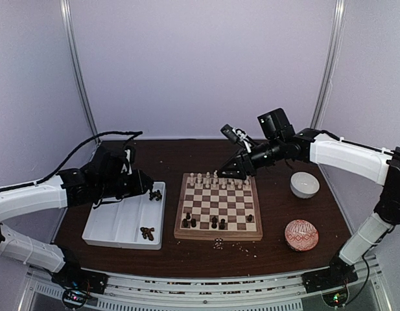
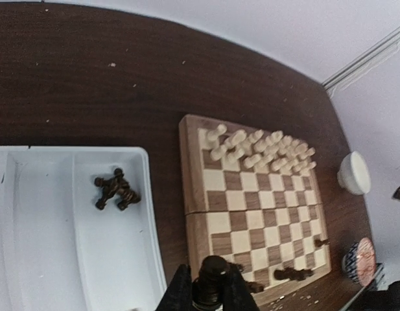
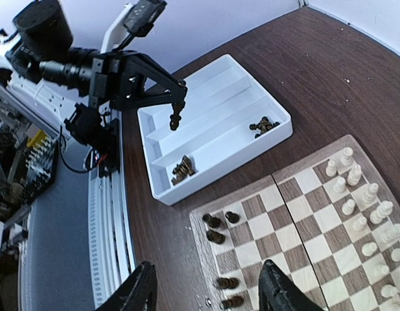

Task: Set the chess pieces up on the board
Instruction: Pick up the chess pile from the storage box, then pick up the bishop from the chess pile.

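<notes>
Left gripper (image 2: 209, 290) is clamped on one dark piece (image 2: 212, 272) and hangs above the white tray (image 2: 37, 220) on its board side. Pinch is across the body, so the base is free to land flat. It looks upright, but I can't be sure from the wrist view. Tray holds two more dark lots: far heap (image 2: 117, 191) and near heap (image 1: 147, 233), so plenty left to move. Board (image 1: 219, 206) sits just right of the tray. White pieces (image 2: 264, 152) fill the two far rows and look complete, though they're too small to count. Only a handful of placed dark pieces (image 1: 214, 222) are on the near rows, with gaps between them, so I'd call the dark side under half done. Right gripper (image 3: 207, 267) is spread wide with nothing in it, moving above the far edge of the board. That reads as coming over to take the piece from the left gripper. Next call: hand this piece over to the right gripper, to be set down straight on a free near-row square. Risk is clipping a neighbour, since these men are tiny and will topple easily.
</notes>
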Controlling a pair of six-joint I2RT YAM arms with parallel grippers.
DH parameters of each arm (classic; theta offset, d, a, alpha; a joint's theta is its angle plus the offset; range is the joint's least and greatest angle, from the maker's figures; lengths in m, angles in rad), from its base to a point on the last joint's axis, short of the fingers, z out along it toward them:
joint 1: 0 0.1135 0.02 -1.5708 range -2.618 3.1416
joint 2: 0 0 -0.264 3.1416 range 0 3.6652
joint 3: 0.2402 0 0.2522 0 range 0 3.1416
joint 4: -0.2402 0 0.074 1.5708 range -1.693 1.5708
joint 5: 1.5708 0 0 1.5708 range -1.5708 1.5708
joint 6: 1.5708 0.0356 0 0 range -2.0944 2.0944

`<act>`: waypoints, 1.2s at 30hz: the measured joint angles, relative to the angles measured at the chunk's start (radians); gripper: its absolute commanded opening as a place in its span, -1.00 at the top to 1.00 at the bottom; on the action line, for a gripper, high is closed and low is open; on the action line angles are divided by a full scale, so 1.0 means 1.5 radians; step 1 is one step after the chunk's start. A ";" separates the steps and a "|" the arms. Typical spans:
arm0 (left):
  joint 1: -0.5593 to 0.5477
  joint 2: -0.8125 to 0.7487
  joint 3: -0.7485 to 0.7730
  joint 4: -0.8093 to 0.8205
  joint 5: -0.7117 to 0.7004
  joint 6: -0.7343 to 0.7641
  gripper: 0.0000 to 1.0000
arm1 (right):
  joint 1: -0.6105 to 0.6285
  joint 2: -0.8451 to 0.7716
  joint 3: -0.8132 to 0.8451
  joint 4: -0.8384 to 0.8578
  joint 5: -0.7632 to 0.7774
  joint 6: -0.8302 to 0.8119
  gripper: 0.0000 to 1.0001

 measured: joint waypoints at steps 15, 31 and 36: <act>0.000 -0.065 -0.073 0.292 0.000 -0.190 1.00 | 0.128 0.147 0.140 0.211 0.093 0.281 -0.29; -0.001 -0.065 -0.081 0.399 0.018 -0.242 1.00 | 0.169 0.238 0.176 0.295 0.076 0.381 -0.02; -0.002 -0.060 -0.083 0.411 0.020 -0.247 1.00 | 0.172 0.238 0.178 0.337 0.059 0.406 0.13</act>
